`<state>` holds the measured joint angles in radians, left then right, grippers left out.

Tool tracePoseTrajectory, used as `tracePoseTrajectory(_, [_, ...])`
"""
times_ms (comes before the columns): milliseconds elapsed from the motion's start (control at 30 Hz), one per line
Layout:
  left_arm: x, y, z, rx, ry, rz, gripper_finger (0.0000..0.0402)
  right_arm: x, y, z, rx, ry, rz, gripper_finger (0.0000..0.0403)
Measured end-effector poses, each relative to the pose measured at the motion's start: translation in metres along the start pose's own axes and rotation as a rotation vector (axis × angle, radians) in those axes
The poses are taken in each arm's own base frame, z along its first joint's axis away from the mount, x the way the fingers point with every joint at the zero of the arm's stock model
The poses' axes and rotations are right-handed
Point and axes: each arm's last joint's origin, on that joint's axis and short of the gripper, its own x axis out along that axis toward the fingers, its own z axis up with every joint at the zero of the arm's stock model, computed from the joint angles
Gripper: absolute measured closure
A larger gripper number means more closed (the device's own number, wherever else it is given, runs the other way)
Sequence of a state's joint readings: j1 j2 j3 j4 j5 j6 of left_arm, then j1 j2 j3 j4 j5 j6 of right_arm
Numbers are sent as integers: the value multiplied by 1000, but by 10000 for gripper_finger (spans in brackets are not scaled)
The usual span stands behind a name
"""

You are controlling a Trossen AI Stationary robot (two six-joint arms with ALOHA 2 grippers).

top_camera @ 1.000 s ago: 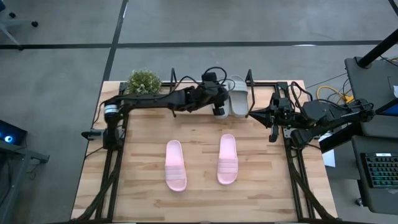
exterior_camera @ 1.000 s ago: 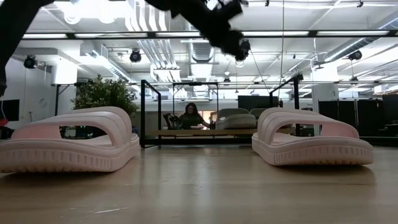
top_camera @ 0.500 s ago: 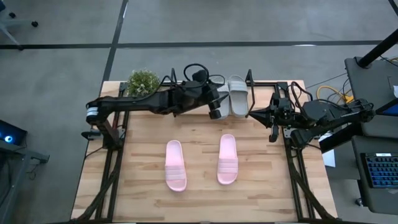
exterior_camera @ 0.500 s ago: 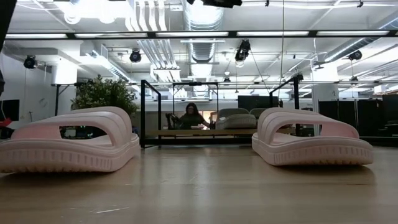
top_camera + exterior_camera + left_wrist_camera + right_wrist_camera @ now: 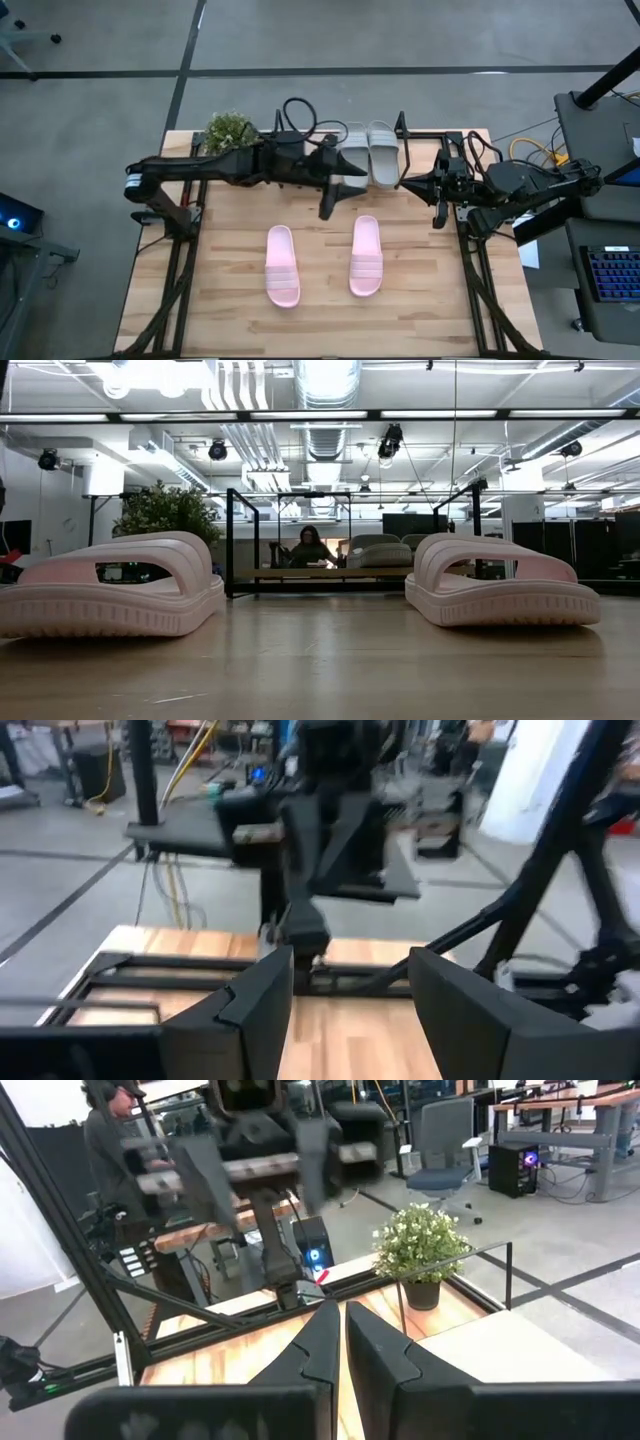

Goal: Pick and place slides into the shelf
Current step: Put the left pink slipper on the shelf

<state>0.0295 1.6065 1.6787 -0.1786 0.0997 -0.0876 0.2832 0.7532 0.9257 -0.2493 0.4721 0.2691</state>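
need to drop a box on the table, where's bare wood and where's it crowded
Bare wood lies in front of the two pink slides, between them, and toward the left edge. The back is crowded: shelf with two grey slides, plant, left gripper open, right gripper shut.

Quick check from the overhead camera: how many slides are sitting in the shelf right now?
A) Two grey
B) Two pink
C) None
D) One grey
A. Two grey slides lie side by side in the shelf at the table's far edge, while both pink slides are on the open tabletop; the left gripper is open and empty between them and the shelf.
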Motion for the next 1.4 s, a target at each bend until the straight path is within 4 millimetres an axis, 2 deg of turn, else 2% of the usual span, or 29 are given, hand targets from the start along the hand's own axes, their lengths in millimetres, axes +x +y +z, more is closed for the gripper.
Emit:
tracePoseTrajectory(167, [-23,-11,18,26,-63,-28,219,0,0,0,-26,0,0,390])
tracePoseTrajectory(267, [-35,-14,26,34,-93,-34,238,0,0,0,-75,-1,0,390])
tracePoseTrajectory(433, [-58,-17,36,68,-96,-29,311,0,0,0,-86,-2,1,390])
tracePoseTrajectory(600, [-71,-18,39,84,-83,-19,392,0,0,0,-74,-2,1,390])
tracePoseTrajectory(833, [-92,-21,49,88,-111,1,391,0,0,0,-53,-1,1,390])
tracePoseTrajectory(1100, [-144,-24,61,164,-122,34,400,0,1,3,-46,-28,11,390])
tracePoseTrajectory(1233, [-167,-24,52,186,-76,63,401,0,1,3,-46,-28,11,390])
tracePoseTrajectory(1400, [-189,-21,17,161,-21,140,401,0,1,4,-40,-38,13,390])
